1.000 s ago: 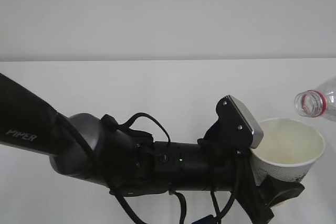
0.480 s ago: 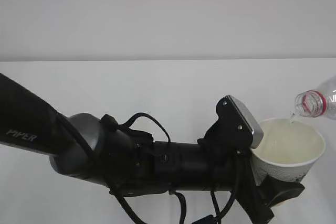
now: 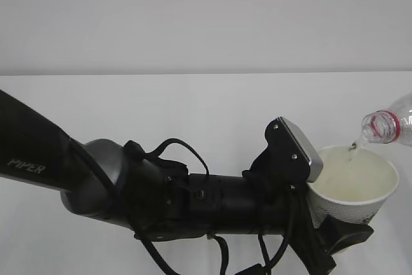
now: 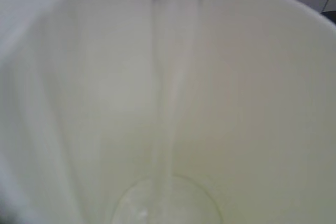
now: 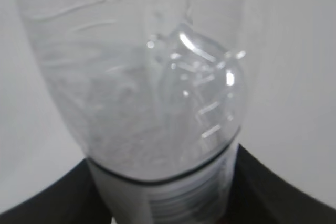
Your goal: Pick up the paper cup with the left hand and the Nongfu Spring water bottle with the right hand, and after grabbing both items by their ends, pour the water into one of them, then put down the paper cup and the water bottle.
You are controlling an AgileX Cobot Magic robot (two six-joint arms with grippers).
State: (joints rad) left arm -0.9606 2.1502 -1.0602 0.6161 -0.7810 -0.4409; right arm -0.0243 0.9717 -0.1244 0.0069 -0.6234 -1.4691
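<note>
The left hand [image 3: 335, 239] reached in low from the left side of the exterior view. It was a long black arm with the word "PIPER" on it, loose cables, and a grey camera block [image 3: 297, 147] near its end. Its black fingers were closed around the lower part of the paper cup [image 3: 355, 188], so the cup was held up off the white table [image 3: 193, 107]. The cup stood upright with its open mouth facing up, at the right side of that view.

The Nongfu Spring water bottle [image 3: 389, 123] came in from the right edge, tipped over so its open mouth with the red neck ring hung just above the far rim of the cup. A thin stream of the water [image 4: 168, 98] ran from the bottle down the inside wall of the cup and made a small pool at the bottom.

In the right wrist view, the clear ribbed bottle filled almost the whole picture. The right hand [image 5: 168, 203] showed only as dark shapes on both sides of the bottle, gripping it
</note>
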